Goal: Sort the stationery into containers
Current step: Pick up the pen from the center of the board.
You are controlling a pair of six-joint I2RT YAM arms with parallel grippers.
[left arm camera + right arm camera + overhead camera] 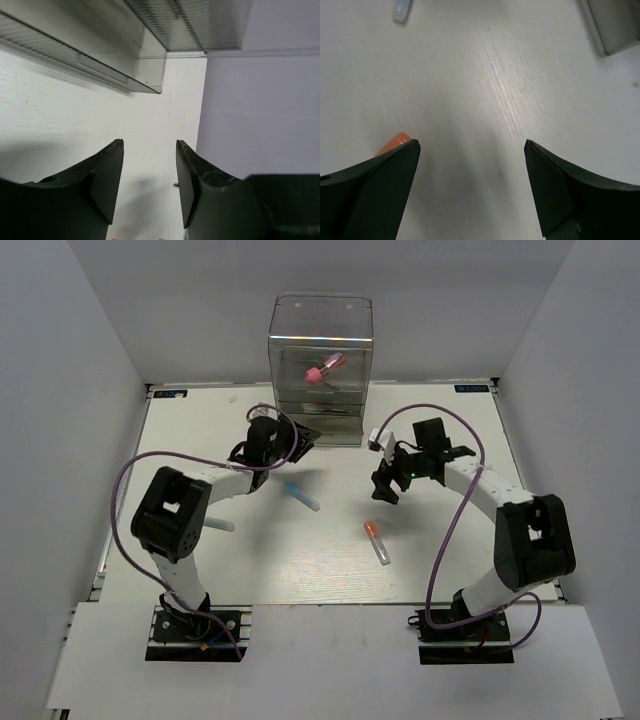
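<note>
The container [320,340] is a tall clear box at the back of the table, with transparent drawers in its lower part. A pink-red tube [325,367] lies inside it, and thin dark pens [325,408] show in a drawer. My left gripper [298,440] [149,145] is open and empty, close to the box's left front corner [150,75]. A blue-capped white marker [300,495] lies mid-table. The orange-tipped clear pen [377,540] lies to its right. My right gripper [385,488] [471,145] hangs wide open just above and behind that pen, whose orange tip [395,141] peeks past my left finger.
A pale mint bar [222,525] lies beside the left arm's elbow. Purple cables [440,540] loop off both arms. White walls close in the table on three sides. The marker's end [401,11] and a corner of the box [615,25] show in the right wrist view.
</note>
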